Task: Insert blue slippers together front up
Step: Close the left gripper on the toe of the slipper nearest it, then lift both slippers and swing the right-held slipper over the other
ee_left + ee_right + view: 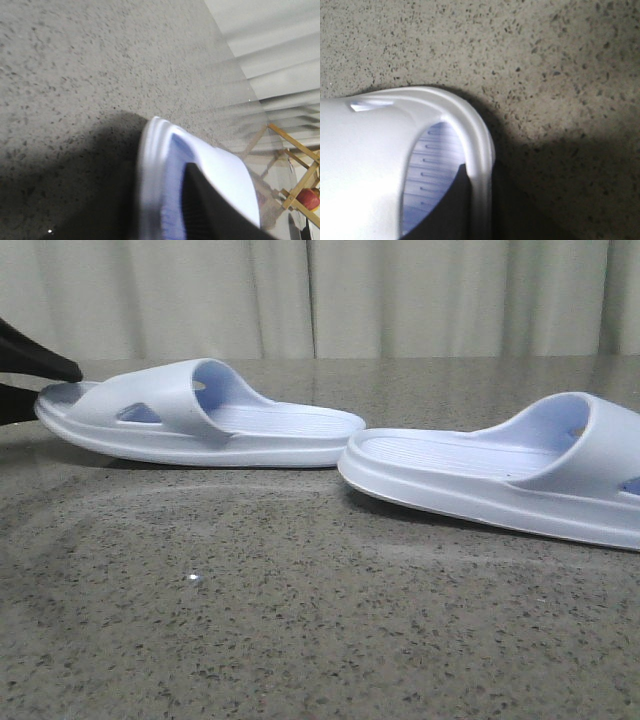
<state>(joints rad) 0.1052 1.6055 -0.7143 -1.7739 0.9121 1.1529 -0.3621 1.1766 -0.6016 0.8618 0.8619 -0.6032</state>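
- Looking across the speckled gray counter point(300, 620), we see both pale blue slippers lying soles down, close together, heels toward each other and toes toward the outer edges.
- The left slipper point(200, 415) sits farther back on the left side, with its strap and triangular side cutout nearest the left edge of the front view.
- The right slipper point(500, 475) is closer to the camera on the right, and its toe runs out of the picture, so we can't see all of it.
- The left gripper point(35, 385) pokes in from the left edge as two dark fingers, one above and one below the toe rim of the left slipper. From its wrist camera the left slipper point(200, 185) fills the lower part, with one dark finger point(210, 210) lying on the toe of the footbed; it's blurry. The fingers straddle that rim, but we can't tell if they're actually pinching it.
- From the right wrist camera we only get the right slipper point(380, 160) up close, strap and ribbed footbed showing, with a dark shape in the strap opening. We can't tell whether the right arm's fingers are spread or clamped.
- Pleated pale curtains point(320, 295) hang behind the counter.
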